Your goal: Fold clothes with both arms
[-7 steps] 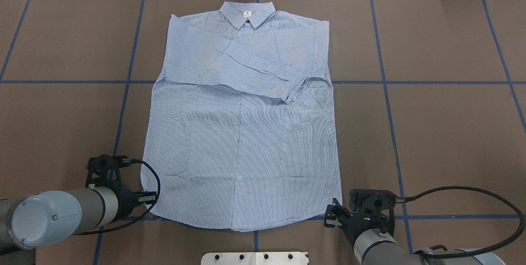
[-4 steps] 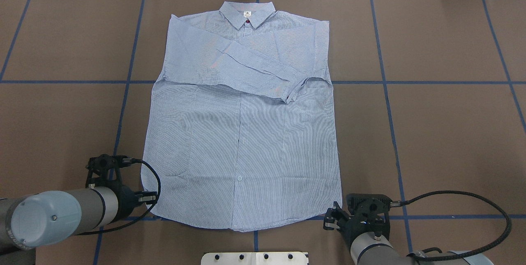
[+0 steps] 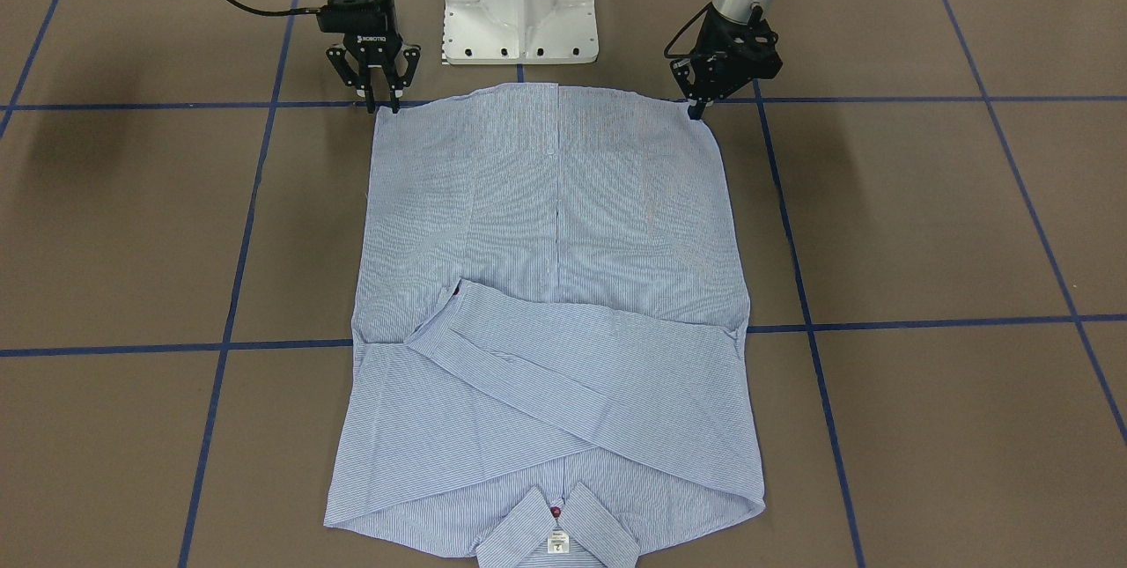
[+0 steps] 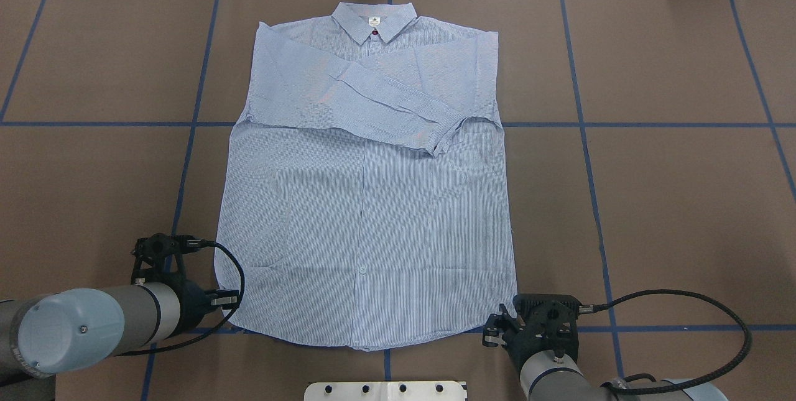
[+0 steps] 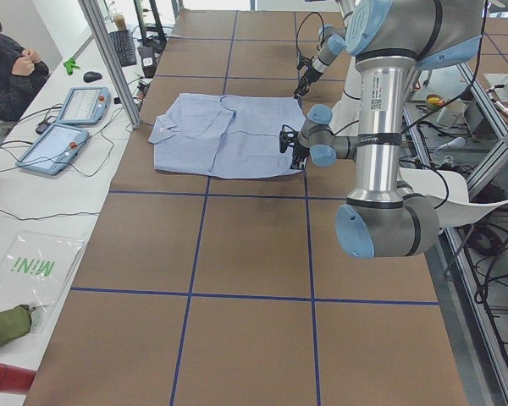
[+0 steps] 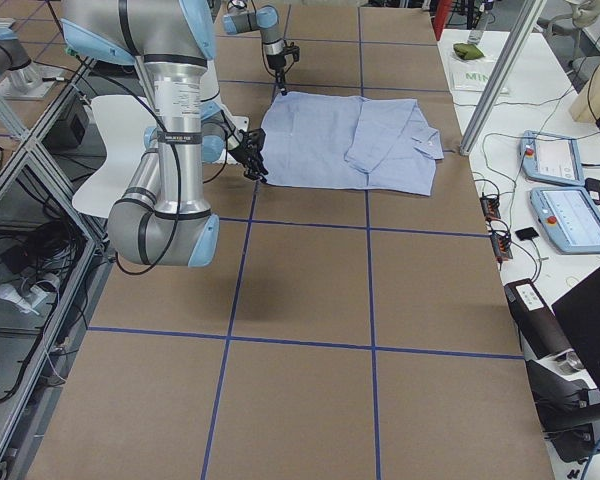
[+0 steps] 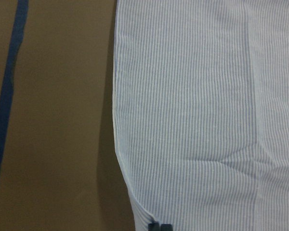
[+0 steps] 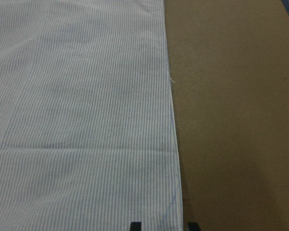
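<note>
Left pincer (image 3: pixel 696 113), right pincer (image 3: pixel 383 103) at shirt (image 3: pixel 555 224)

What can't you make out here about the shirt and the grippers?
- Whether the left gripper pinches the shirt: fingertips cut off by left wrist view's bottom edge.
- Chest under the sleeves: covered in every view.
- Neck tag print: too small, front view.

Bright, even overhead light; shirt (image 7: pixel 192 120) slightly soft in wrist views
</note>
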Robot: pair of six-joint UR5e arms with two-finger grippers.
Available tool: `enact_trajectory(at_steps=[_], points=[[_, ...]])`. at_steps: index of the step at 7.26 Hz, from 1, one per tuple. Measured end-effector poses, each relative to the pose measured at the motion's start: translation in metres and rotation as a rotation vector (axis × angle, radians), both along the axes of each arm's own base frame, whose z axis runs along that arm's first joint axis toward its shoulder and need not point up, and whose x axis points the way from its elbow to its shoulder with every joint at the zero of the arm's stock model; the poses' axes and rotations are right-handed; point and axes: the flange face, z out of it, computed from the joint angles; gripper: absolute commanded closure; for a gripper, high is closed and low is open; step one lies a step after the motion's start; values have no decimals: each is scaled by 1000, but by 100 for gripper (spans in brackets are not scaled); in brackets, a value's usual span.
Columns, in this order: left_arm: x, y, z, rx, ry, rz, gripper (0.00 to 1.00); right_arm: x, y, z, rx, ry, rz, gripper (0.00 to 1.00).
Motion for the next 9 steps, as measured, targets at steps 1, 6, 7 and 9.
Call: enact_trajectory(at_steps=[1, 6, 7, 9], points=[[0, 0, 0, 0, 0, 0, 100, -1, -2, 3, 4, 7, 4, 58], [-1, 0, -2, 1, 5, 0, 100, -8, -5, 6, 5, 18, 13, 100], [-1, 0, -4, 2, 8, 0, 100, -10, -5, 3, 4, 14, 14, 100], [-3, 0, -8, 4, 16, -2, 100, -12, -7, 1, 2, 10, 18, 100]])
